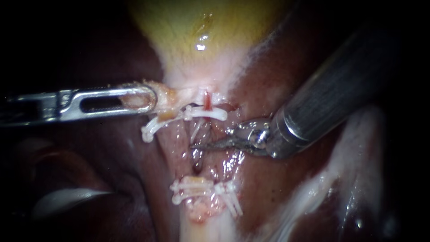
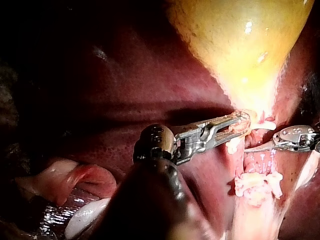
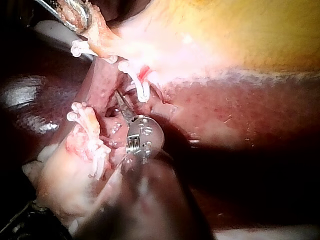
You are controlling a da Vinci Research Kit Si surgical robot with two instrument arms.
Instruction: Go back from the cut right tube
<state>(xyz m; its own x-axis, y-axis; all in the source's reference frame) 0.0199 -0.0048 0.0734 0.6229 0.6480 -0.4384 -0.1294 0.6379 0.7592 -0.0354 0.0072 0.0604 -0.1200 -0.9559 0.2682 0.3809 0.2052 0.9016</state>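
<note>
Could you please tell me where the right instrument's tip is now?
In the endoscope view the right instrument enters from the upper right; its pointed tip lies between the upper clips and the lower clips, below the gallbladder.

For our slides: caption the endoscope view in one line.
Left instrument holds tissue below the gallbladder; right instrument, blades shut, lies between upper clips and lower clips.

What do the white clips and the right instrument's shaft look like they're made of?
The white clips look like plastic: opaque, matte and evenly white, with no metallic glint, though the look alone leaves that open. The right instrument's shaft looks like metal with a brushed grey finish: a soft, streaked sheen runs along it.
</note>
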